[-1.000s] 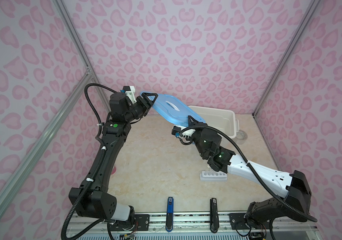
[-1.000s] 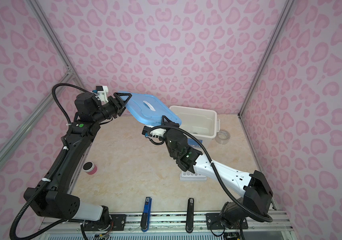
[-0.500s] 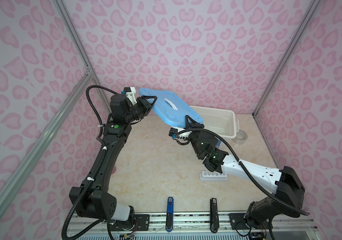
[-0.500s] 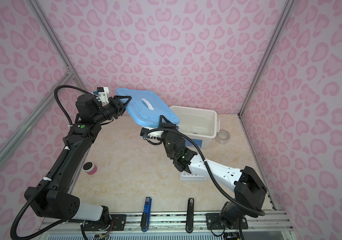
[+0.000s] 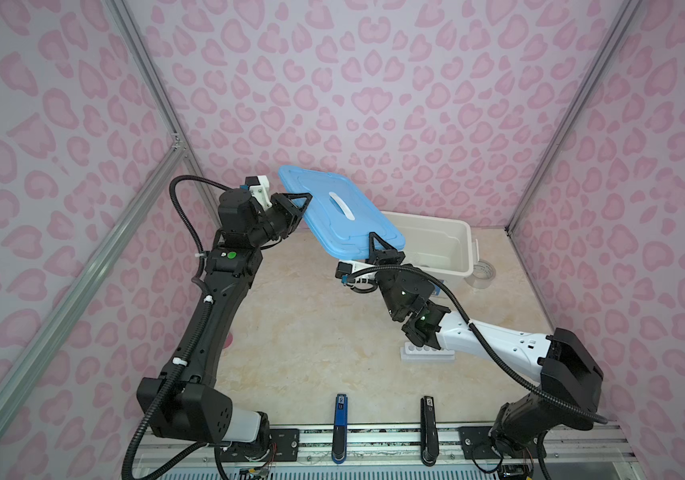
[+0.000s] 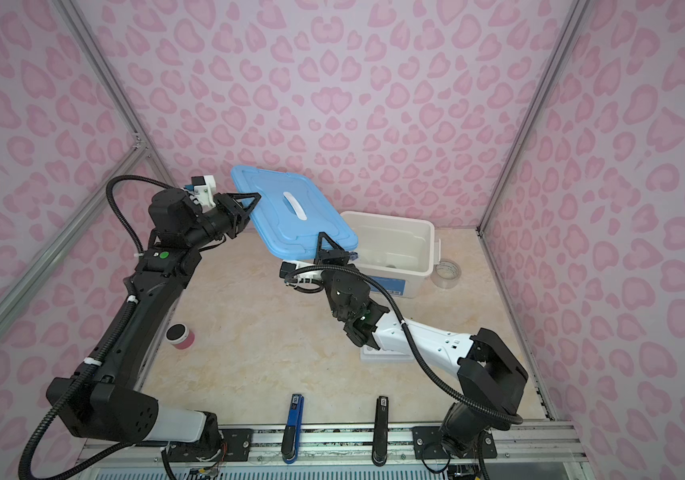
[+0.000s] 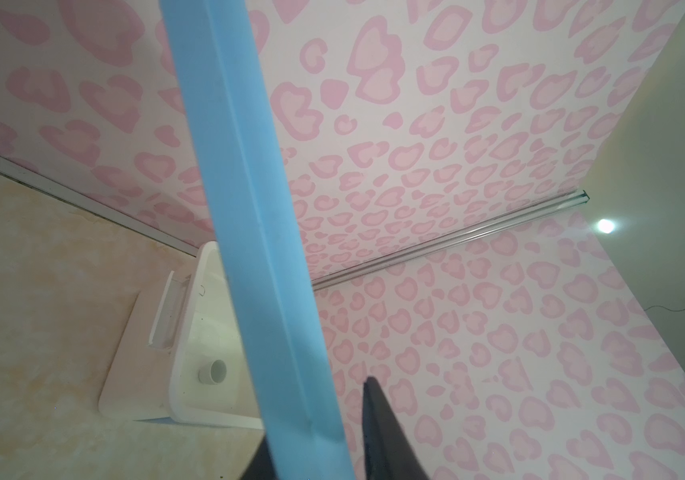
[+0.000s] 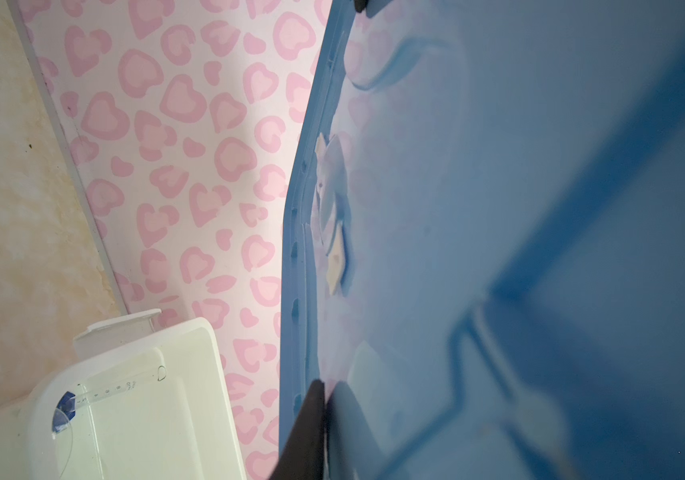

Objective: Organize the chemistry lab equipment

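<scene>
The blue lid [image 5: 332, 212] hangs tilted above the left end of the white bin [image 5: 467, 232] at the far right of the desk [image 5: 311, 324]. The left gripper [image 5: 303, 205] straddles its far-left rim and the right gripper [image 5: 376, 245] its near edge, the right one clamped, but I cannot tell whether the left one is. A small white cup [image 7: 212, 371] and a blue-based cylinder [image 8: 95, 395] lie inside the bin. The white six-hole rack [image 5: 428, 356] sits near right, partly under the right arm.

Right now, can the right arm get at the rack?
Probably not. The right gripper is on the edge of the lid, helping hold it up, and the rack lies under that arm's own forearm. It would need to let go and pull back first.
</scene>
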Motion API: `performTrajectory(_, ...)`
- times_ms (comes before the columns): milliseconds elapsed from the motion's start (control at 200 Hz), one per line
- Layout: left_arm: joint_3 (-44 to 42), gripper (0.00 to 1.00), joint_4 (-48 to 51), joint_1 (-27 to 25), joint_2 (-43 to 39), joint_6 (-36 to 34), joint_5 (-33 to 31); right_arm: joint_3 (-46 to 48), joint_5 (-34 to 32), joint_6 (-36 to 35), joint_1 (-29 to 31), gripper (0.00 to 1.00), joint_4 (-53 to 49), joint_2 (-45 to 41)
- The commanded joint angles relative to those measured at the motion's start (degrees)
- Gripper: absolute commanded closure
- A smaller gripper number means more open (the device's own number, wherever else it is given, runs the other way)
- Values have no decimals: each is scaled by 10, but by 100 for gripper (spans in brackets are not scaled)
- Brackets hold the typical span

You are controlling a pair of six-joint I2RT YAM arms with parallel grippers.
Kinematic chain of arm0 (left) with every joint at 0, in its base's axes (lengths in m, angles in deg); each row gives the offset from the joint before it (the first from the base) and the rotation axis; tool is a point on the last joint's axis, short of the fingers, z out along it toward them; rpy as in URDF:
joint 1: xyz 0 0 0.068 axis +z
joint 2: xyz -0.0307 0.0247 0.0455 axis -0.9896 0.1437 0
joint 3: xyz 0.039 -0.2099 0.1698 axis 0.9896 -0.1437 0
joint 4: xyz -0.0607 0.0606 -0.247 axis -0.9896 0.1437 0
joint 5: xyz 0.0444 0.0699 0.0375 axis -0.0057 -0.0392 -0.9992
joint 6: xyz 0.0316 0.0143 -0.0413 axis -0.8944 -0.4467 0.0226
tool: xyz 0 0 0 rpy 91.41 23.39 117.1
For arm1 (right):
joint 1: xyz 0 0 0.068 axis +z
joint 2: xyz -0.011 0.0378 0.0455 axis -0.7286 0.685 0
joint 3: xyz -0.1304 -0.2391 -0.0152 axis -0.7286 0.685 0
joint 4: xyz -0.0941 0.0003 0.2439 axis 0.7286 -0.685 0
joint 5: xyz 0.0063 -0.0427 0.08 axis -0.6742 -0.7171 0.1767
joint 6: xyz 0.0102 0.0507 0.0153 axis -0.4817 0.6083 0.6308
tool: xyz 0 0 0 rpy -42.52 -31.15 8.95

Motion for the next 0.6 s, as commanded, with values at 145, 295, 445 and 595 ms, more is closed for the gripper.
performTrajectory(145, 2, 85, -61, 0, -8, -30, 11, 3, 13, 26, 3, 57, 43, 5)
performTrajectory(295, 19, 90, -67, 1, -2, -36, 15, 14, 3, 51, 3, 50, 32, -1)
performTrajectory(445, 37, 93, -74, 10, 4, -39, 4, 34, -8, 86, 4, 43, 18, -20)
performTrajectory(595, 55, 95, -90, 19, 21, -36, 0, 57, -21, 139, 4, 41, -20, -57)
